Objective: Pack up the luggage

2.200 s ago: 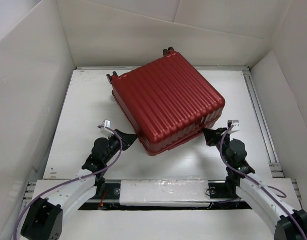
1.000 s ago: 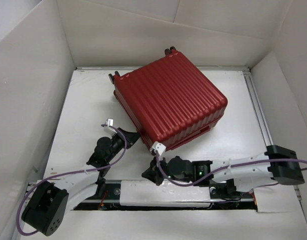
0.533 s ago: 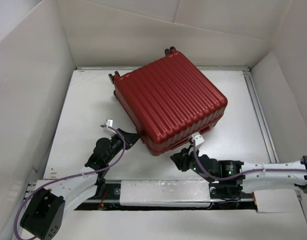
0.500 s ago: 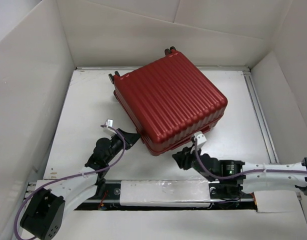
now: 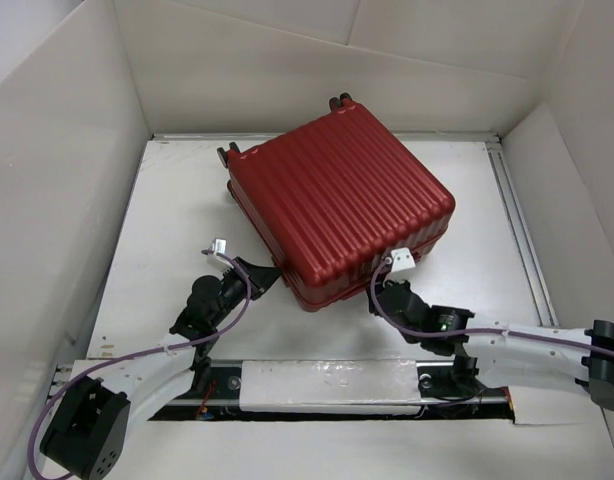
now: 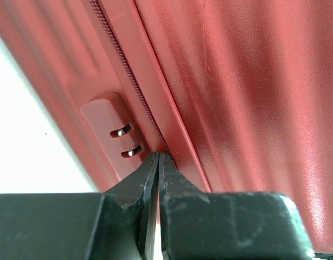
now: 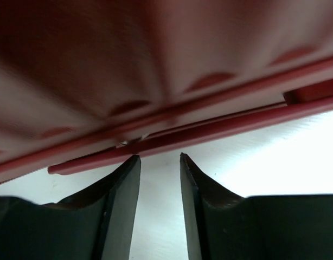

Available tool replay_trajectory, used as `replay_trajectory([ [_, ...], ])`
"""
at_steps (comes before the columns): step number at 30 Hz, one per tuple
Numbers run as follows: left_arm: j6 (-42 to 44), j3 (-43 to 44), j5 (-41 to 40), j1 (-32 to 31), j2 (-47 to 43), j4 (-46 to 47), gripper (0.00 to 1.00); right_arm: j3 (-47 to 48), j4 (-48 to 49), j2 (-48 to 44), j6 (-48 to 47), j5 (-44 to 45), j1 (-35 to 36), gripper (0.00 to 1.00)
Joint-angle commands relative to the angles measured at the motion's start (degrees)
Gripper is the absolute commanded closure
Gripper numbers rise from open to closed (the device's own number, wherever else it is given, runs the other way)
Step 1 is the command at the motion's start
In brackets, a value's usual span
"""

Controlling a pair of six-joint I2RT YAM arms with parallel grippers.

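Observation:
The luggage [image 5: 342, 205] is a dark red ribbed suitcase lying flat and closed in the middle of the table. My left gripper [image 5: 273, 271] is shut, its tips pressed against the near-left corner. In the left wrist view those tips [image 6: 158, 155] touch the zipper seam of the luggage [image 6: 237, 81], beside a red lock block [image 6: 109, 130] with two metal slots. My right gripper [image 5: 381, 284] is open at the near edge, close to the shell. In the right wrist view its jaws [image 7: 159, 157] stand apart just below the luggage [image 7: 155, 65], holding nothing.
White walls [image 5: 67, 200] box in the table on three sides. A metal rail [image 5: 522, 240] runs along the right side. The arms' mounting bar [image 5: 327, 380] lies along the near edge. The suitcase's small dark wheels [image 5: 339, 101] point toward the back wall.
My right arm has swung from the right part of the suitcase's near edge to the middle, and its jaws have opened. The left arm and the suitcase have stayed put.

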Motion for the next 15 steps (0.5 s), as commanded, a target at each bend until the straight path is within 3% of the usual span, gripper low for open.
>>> replay_trajectory([
  [1, 0.70, -2.63, 2.12, -0.53, -0.43, 2.94, 1.00, 3.10, 6.17, 0.93, -3.21, -0.23, -0.24, 0.60],
  [8, 1.22, -2.63, 2.64, -0.53, -0.96, 2.41, 1.00, 2.49, 6.71, -4.42, -3.74, -3.56, 0.29, 0.65],
  [15, 1.22, -3.16, 2.64, -0.53, -0.96, 2.93, 1.00, 1.51, 7.32, -6.64, -5.84, -3.57, 0.91, 0.52],
])
